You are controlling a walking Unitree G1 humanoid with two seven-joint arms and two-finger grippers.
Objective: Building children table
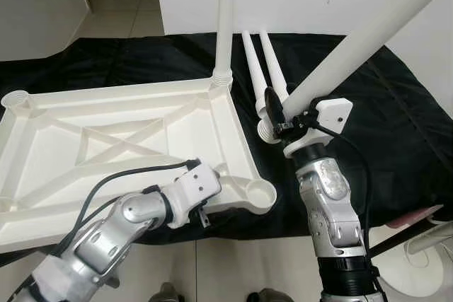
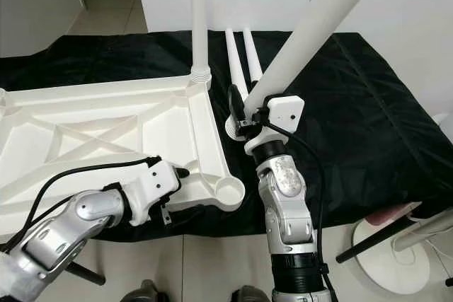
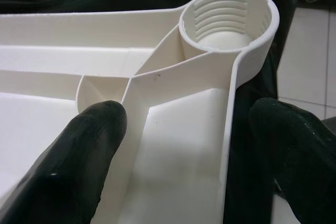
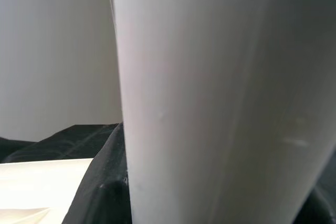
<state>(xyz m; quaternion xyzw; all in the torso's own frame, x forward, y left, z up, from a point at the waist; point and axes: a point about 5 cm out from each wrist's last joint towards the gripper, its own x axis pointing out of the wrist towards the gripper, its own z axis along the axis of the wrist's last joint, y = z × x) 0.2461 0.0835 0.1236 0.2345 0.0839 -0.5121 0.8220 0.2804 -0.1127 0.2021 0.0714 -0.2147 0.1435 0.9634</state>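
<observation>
- The table top point(image 1: 120, 139) lay upside down on the black cloth point(image 1: 396, 104), ribbed underside facing up, directly in front of your robot.
- One leg point(image 1: 225, 19) stood upright, already seated in the far corner socket nearest the middle of the scene. Judged from this, one of four legs was fitted.
- The near corner socket point(image 3: 228, 17) was open and unfilled; the left wrist view showed moulded thread ridges inside it. A further unfilled socket point(image 1: 15, 99) sat at the far left corner.
- Your right gripper point(image 1: 277, 114) was clamped on a second leg point(image 1: 368, 30), holding it tilted in the air, its lower end above the cloth and beside the table top's right edge, not yet over the near socket.
- Your left gripper point(image 3: 194, 150) had its fingers apart, one on each side of the table top's rim wall just short of the near socket. Whether the fingers point(image 3: 68, 156) pressed on the rim could not be told.
- Two spare legs point(image 1: 265, 68) lay side by side on the cloth, threaded ends towards the robot, just beside the table top.
- Remaining work, as a judgement: seat the held leg, then fit the two spares and turn the table upright.
- Materials: all table parts were smooth white moulded plastic. The top was a shallow tray stiffened by crossed ribs, with round collars at the corners. The legs were long tapered tubes with ridged ends.
- The cloth was dark, glossy and creased; pale tiled floor point(image 1: 233, 266) showed below it.
</observation>
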